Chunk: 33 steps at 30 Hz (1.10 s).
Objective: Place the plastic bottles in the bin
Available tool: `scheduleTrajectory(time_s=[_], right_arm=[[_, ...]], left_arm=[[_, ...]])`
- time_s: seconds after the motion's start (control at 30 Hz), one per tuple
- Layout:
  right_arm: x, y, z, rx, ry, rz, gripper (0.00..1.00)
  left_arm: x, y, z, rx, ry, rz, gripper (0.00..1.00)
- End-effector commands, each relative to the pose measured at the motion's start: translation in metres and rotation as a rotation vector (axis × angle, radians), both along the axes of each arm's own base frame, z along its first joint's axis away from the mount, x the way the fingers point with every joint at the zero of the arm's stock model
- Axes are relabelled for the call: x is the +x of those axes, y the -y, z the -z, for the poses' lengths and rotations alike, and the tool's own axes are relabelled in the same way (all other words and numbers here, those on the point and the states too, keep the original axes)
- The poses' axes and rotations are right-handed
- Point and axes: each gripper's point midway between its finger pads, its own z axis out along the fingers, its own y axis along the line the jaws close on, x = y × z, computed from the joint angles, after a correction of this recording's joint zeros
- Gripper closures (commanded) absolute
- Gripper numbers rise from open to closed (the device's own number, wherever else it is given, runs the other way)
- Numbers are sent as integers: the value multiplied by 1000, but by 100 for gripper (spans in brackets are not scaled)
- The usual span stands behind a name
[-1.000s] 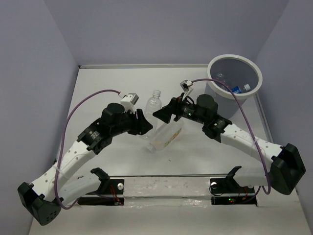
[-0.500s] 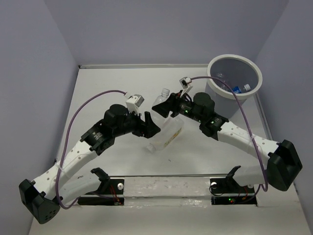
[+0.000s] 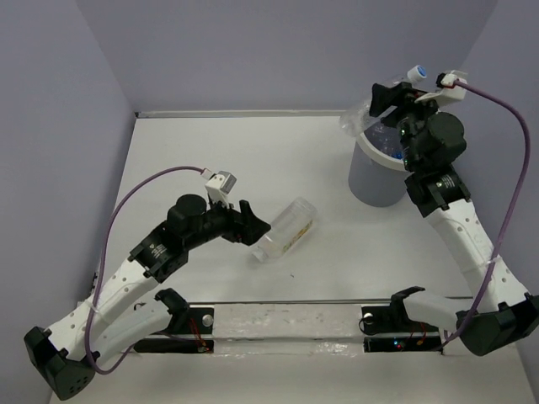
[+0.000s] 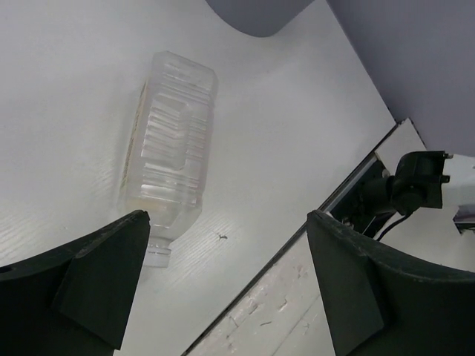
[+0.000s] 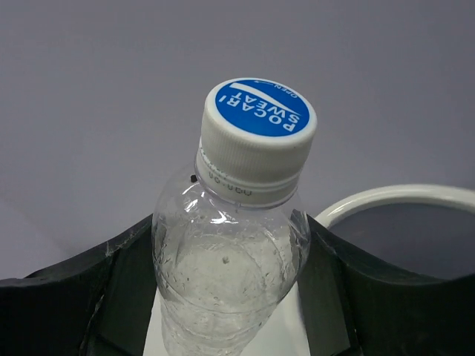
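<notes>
lab test cell, plain lavender walls (image 3: pixel 278 50), white table (image 3: pixel 210 151)

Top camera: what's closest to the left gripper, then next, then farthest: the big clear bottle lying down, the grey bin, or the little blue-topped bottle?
1. Big clear plastic bottle, right beside the left gripper.
2. Round grey bin, back right.
3. Little blue-topped bottle, held above the bin.

Small bottle (image 5: pixel 226 282): clear glossy plastic, smooth; cap (image 5: pixel 256 141) white ribbed plastic, glossy blue top. Large bottle (image 4: pixel 174 141): clear plastic, ridged sides. Bin (image 3: pixel 375 181): grey matt plastic, white rim. Worktop (image 4: pixel 297 111): matt white, faintly grained. Left hand (image 4: pixel 226 222): matt black plastic.
</notes>
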Motion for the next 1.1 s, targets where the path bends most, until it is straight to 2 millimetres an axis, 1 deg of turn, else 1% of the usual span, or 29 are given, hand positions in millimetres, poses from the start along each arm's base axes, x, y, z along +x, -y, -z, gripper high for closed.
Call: scheduleTrajectory(time_s=[0.0, 0.03, 0.07, 0.13, 0.17, 0.2, 0.23, 0.27, 0.33, 0.37, 0.43, 0.47, 0.5, 0.53, 0.57, 0.6, 0.63, 0.67, 0.73, 0.77, 0.8, 0.9, 0.93, 0.97, 1.0, 1.03, 1.07], right_arm=[[-3, 89, -29, -148, 13, 418, 57], [0, 100, -26, -162, -1, 465, 57], [6, 118, -20, -178, -29, 535, 57], [12, 134, -9, -236, -69, 596, 57], [19, 142, 0, -256, -99, 632, 57], [22, 154, 8, -280, -122, 661, 57], [25, 164, 16, -293, -145, 687, 57], [27, 170, 27, -308, -172, 703, 57], [28, 180, 41, -325, -212, 725, 57], [28, 181, 48, -331, -226, 729, 57], [24, 198, 60, -319, -252, 771, 57], [25, 200, 72, -308, -271, 766, 56], [24, 204, 77, -306, -280, 770, 56], [27, 207, 85, -314, -298, 772, 52], [28, 207, 89, -323, -308, 770, 48], [30, 206, 91, -331, -313, 762, 42], [34, 203, 95, -337, -321, 742, 23], [35, 202, 98, -335, -339, 732, 16], [35, 198, 96, -293, -335, 715, 5], [35, 194, 89, -278, -315, 692, 0], [32, 192, 92, -279, -332, 674, 0], [24, 183, 70, -232, -294, 625, 0], [22, 180, 62, -213, -274, 609, 0], [21, 174, 56, -208, -262, 573, 0], [15, 171, 49, -203, -242, 559, 0], [14, 170, 44, -204, -234, 552, 0], [13, 171, 43, -210, -235, 554, 0]], left_arm=[[7, 5, -10, -90, 34, -35, 4], [6, 8, -7, -98, 24, -28, 4], [6, 9, 2, -95, 6, -25, 4], [9, 9, 8, -89, 3, -39, 4], [10, 8, 13, -76, -2, -50, 3], [14, 5, 18, -57, -7, -73, 3], [14, 4, 24, -44, -18, -85, 1], [15, 3, 26, -35, -25, -99, 1], [14, 3, 30, -27, -31, -105, 1], [14, 3, 31, -26, -34, -116, 1], [16, 2, 32, -17, -24, -140, 1], [17, 2, 33, -14, -26, -145, 1], [18, 2, 34, -13, -31, -151, 1], [17, 3, 37, -9, -33, -150, 1], [18, 5, 41, 0, -44, -150, 1], [18, 5, 43, 4, -49, -152, 1], [17, 8, 46, 5, -51, -145, 1], [17, 10, 52, 16, -61, -141, 1], [18, 13, 54, 15, -65, -145, 1], [17, 15, 58, 20, -68, -142, 1], [17, 16, 62, 31, -74, -138, 1], [19, 24, 63, 28, -64, -127, 1], [21, 27, 59, 25, -53, -121, 1], [23, 29, 63, 47, -53, -116, 1], [21, 33, 62, 55, -46, -103, 1], [21, 37, 60, 61, -39, -89, 1], [26, 40, 60, 87, -21, -100, 1]])
